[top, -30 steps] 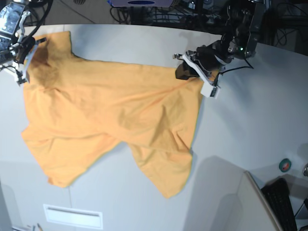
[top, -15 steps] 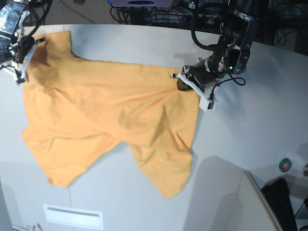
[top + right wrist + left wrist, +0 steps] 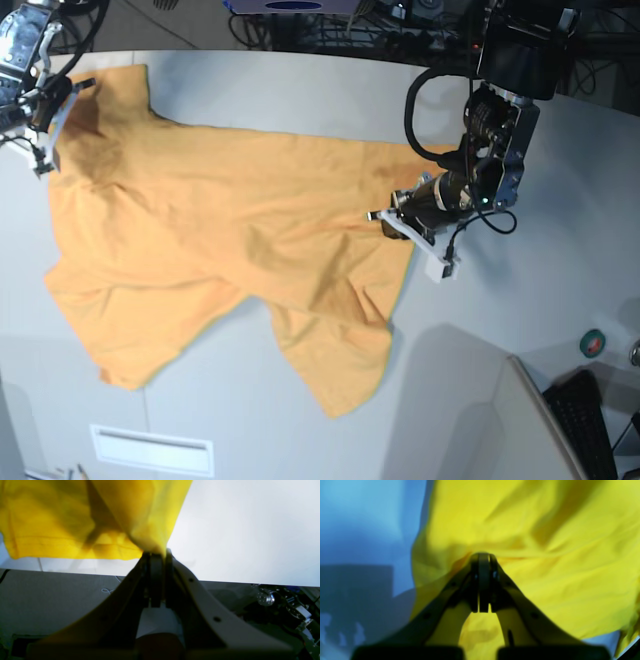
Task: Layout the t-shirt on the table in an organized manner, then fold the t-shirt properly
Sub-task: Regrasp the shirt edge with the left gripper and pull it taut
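Orange t-shirt (image 3: 220,240) spread wide and rumpled over the pale table (image 3: 300,90), plain side up; no script or print readable anywhere on the cloth.

Stretched between the two grippers, one edge pinched at each. Left gripper (image 3: 412,232) clamped together on the fabric's edge, cloth bunched right at its tips and fanning away ahead of it (image 3: 520,530). Right gripper (image 3: 45,115) likewise closed on a fold of the shirt (image 3: 150,530), fabric hanging up and away from its tips, bare table beyond.

Below the shirt, a thin dark seam (image 3: 145,420) across the table and a white rectangular label (image 3: 150,448), blank as far as could be told. Out past the left gripper, a small round green-and-red object (image 3: 593,343) and a black keyboard (image 3: 590,420). Behind the table, dark cables and equipment (image 3: 330,25).
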You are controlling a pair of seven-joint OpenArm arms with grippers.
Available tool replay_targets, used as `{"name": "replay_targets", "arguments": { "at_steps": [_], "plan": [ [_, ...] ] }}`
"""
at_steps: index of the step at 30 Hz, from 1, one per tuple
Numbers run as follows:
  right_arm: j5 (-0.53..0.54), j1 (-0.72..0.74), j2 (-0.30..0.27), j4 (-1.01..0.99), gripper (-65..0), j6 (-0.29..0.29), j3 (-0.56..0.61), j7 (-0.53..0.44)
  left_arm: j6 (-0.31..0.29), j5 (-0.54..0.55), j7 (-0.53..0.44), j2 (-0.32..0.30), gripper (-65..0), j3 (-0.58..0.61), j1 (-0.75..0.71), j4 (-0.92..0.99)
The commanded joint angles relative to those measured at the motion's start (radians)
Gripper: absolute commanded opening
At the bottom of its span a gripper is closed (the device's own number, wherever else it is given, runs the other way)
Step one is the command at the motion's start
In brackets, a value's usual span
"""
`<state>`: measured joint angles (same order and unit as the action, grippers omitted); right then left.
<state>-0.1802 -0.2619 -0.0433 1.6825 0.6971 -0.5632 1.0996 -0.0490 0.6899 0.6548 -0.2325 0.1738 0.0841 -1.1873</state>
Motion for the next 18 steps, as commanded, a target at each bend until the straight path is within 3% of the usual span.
{"name": "replay_targets", "arguments": {
  "at_steps": [1, 11, 18],
  "plan": [
    [-0.005, 0.003, -0.01, 0.017, -65.0, 0.001, -0.005, -0.002, -0.002, 0.009, -0.016, -0.005, -65.0, -0.004, 0.032, -0.018],
    [-0.006, 0.002, -0.013, 0.017, -65.0, 0.001, -0.005, -0.002, -0.009, 0.011, -0.017, -0.011, -65.0, -0.004, 0.102, 0.066],
    [-0.006, 0.002, -0.013, 0.018, -65.0, 0.001, -0.005, -0.002, -0.009, 0.014, -0.019, -0.041, -65.0, -0.026, -0.148, -0.312]
  ]
}}
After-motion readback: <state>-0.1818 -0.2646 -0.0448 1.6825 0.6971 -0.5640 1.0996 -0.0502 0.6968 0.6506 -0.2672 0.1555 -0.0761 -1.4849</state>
